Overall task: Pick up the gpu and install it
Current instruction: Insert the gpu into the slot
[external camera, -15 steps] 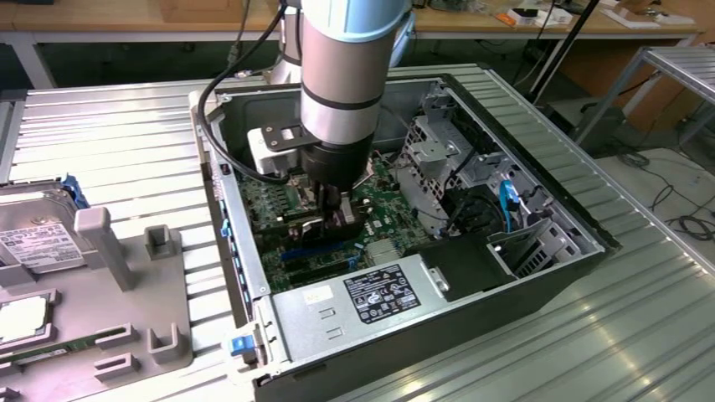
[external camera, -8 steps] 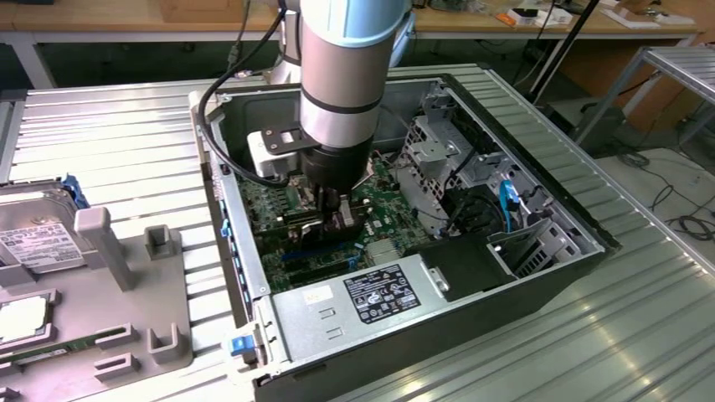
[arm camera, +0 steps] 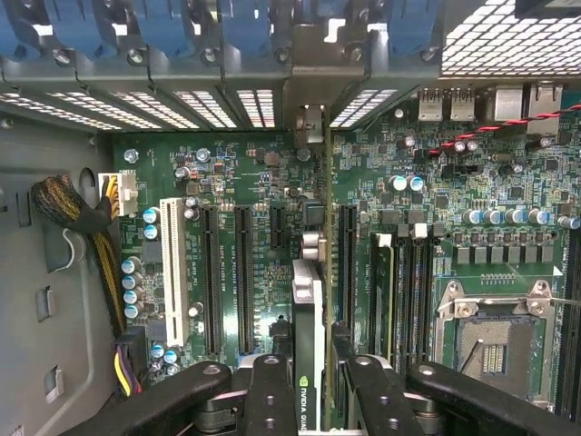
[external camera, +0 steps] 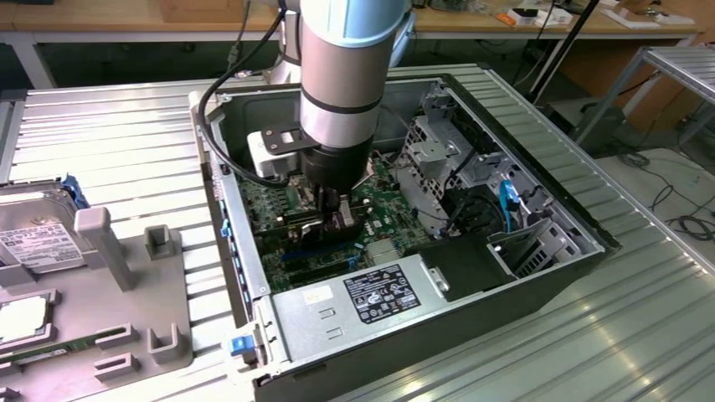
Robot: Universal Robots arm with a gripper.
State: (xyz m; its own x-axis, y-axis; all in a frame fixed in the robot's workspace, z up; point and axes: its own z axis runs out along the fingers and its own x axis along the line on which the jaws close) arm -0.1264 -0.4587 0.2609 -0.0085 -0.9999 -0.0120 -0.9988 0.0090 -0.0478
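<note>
reaching down into the open computer case (external camera: 537, 251), the arm has its gripper (external camera: 331, 219) low over the green motherboard (external camera: 386, 209) in the exterior view, fingers opening around the gpu (external camera: 341, 224). a tray (external camera: 112, 335) with the hard drive (external camera: 28, 239) sits at the exterior view's left. in the wrist view, the gripper (arm camera: 309, 381) opens around the gpu (arm camera: 309, 318) edge-on, standing upright over the motherboard (arm camera: 508, 272) slots (arm camera: 245, 272). pickup looks done; whether the card is fully seated i cannot tell.
</note>
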